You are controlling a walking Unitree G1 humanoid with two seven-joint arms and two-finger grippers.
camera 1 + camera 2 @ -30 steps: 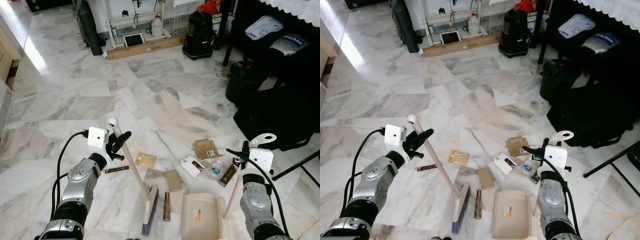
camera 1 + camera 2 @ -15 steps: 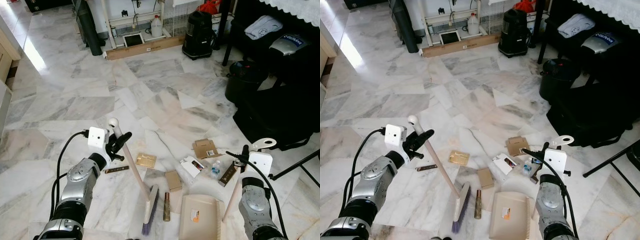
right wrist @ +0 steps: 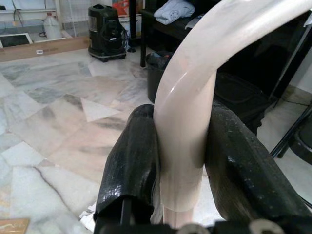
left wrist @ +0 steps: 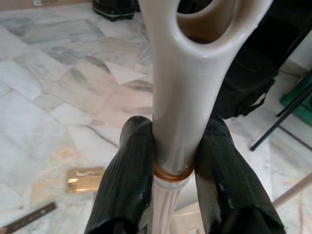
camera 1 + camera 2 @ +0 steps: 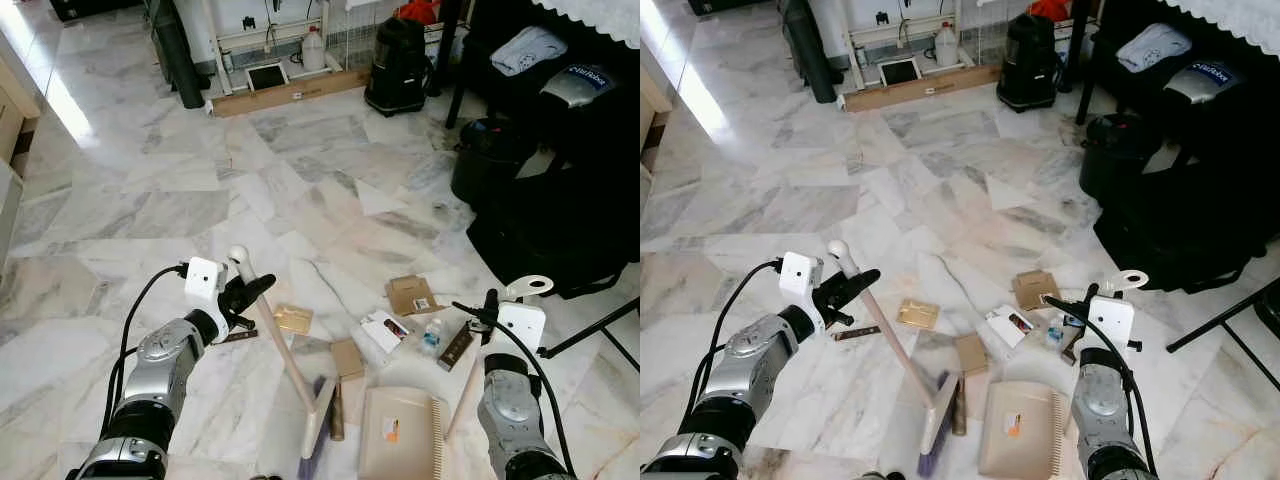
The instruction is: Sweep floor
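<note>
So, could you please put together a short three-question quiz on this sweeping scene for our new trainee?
1. True or false: the left gripper is shut on the cream-handled broom.
2. What does the right gripper hold? A) clear plastic bottle B) beige long-handled dustpan C) black bin
3. Fill in: the broom's head stands just ___ of the dustpan's tray, by the robot's sides.

Key:
1. True.
2. B, the beige long-handled dustpan; the small clear plastic bottle lies on the white marble floor.
3. Left.
</note>
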